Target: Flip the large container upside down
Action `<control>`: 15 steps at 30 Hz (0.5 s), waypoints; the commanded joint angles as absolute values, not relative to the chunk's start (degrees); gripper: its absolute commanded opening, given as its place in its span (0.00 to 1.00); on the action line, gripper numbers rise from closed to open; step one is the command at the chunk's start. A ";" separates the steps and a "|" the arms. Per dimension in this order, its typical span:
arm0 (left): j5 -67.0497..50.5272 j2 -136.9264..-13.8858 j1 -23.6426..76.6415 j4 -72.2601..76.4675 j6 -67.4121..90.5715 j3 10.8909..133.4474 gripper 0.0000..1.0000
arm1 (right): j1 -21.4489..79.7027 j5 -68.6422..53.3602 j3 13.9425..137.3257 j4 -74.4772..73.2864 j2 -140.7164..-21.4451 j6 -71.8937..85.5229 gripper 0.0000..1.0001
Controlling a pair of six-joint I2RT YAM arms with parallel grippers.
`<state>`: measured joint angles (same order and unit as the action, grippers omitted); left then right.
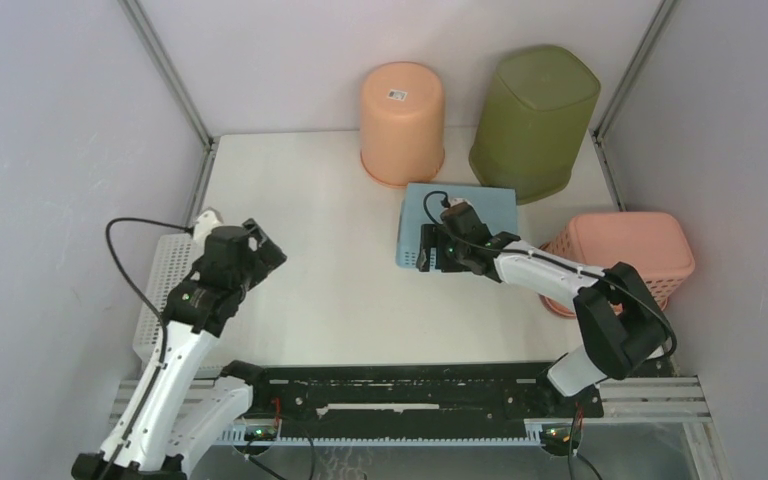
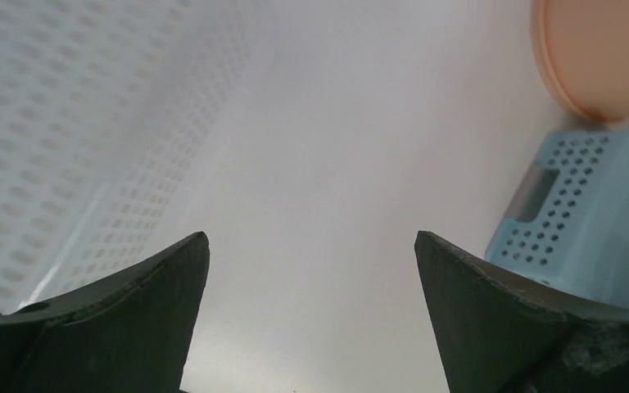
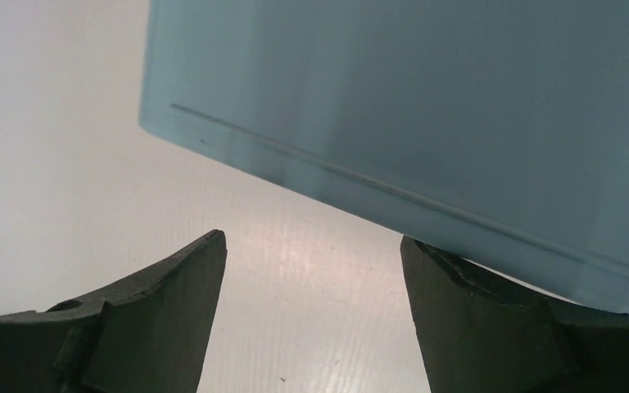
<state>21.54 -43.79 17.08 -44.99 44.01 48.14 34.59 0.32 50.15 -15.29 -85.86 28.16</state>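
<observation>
A light blue perforated container (image 1: 457, 222) lies mid-table with a flat solid face up. My right gripper (image 1: 427, 250) is open at its front left corner. In the right wrist view the blue container (image 3: 426, 106) fills the upper right, and the right finger sits right at its lower edge with the gripper (image 3: 313, 246) otherwise over bare table. An olive green bin (image 1: 535, 120), the biggest one in view, stands base up at the back. My left gripper (image 1: 263, 255) is open and empty over the table at the left, also shown in its wrist view (image 2: 311, 241).
An orange bucket (image 1: 402, 122) stands base up at the back, left of the green bin. A pink perforated basket (image 1: 625, 255) lies base up at the right. A white perforated basket (image 1: 165, 290) lies at the left edge under my left arm. Walls enclose three sides.
</observation>
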 commanded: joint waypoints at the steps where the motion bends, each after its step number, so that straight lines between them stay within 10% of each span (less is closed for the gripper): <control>1: 25.46 -42.09 9.55 -49.69 44.40 47.46 1.00 | 36.47 0.34 55.14 -10.55 -85.45 25.49 0.86; 15: 40.88 -48.34 4.71 -42.88 52.84 43.99 0.94 | 43.19 -1.88 58.58 -15.26 -78.90 24.43 0.86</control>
<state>36.18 -40.25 5.96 -50.98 52.77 45.15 42.72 -1.15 57.10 -14.90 -81.65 25.82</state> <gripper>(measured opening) 0.965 0.862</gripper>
